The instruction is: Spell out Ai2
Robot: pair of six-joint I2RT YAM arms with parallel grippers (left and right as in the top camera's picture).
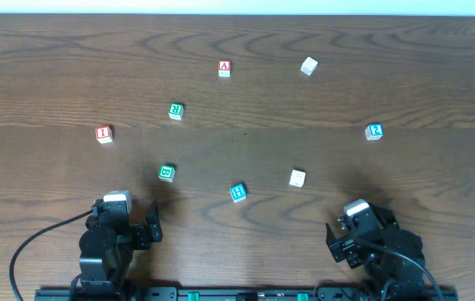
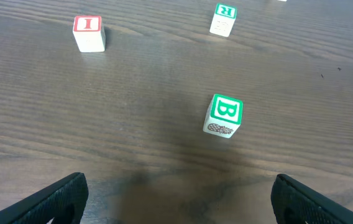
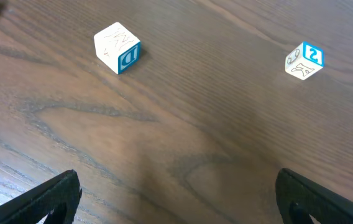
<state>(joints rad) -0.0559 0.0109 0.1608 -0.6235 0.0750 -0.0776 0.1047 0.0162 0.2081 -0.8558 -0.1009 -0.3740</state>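
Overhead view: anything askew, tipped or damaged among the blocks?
Nothing damaged. The blocks are scattered and turned at different angles, none lined up: A block, I block, 2 block lie far apart. Left tool and right tool are open, holding nothing.

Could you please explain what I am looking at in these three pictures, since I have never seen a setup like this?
These are two robot arms at a brown wooden table. The overhead view looks straight down: the left gripper and right gripper sit at the bottom edge. The other two views come from cameras on each wrist, with dark fingertips in the lower corners. Both grippers are open and hold nothing.

Scattered on the table are small white letter cubes: a red A block, a red I block, a blue 2 block, a green R block, a green B block, and others. The A, I and 2 are not yet lined up.
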